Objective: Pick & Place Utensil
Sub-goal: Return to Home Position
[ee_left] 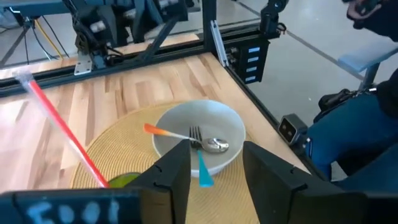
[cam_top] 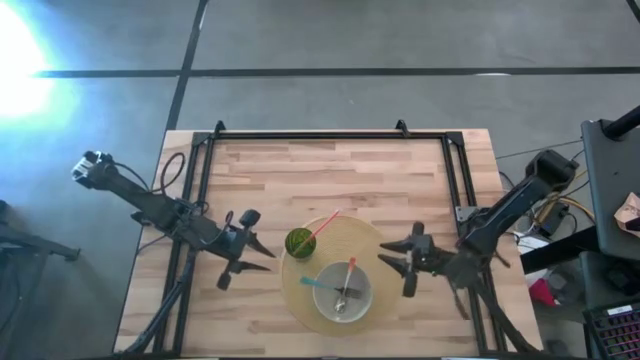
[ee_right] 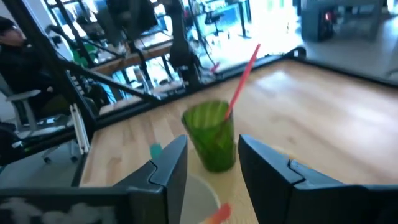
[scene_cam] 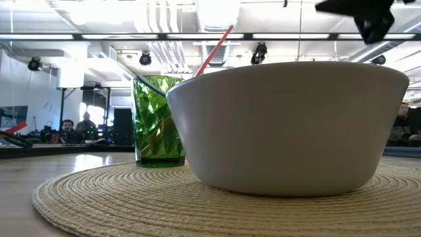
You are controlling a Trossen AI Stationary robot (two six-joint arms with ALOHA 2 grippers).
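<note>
Evidently it's wrap-up: fork (cam_top: 308, 283) and spoon (cam_top: 349, 270) lie in the white bowl (cam_top: 361, 301), straw (cam_top: 325, 226) in the green cup (cam_top: 294, 243) beside it. Left gripper (cam_top: 264, 254) and right gripper (cam_top: 386, 256) flank the bowl, spread and empty; they need only retreat home.

Robotics lab, exposed ceiling ducts (scene_cam: 161, 29), concrete floor (cam_top: 350, 35)

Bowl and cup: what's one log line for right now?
white bowl on mat: blue fork, orange spoon inside | green cup: straw inside | left gripper: open, empty | right gripper: open, empty
</note>
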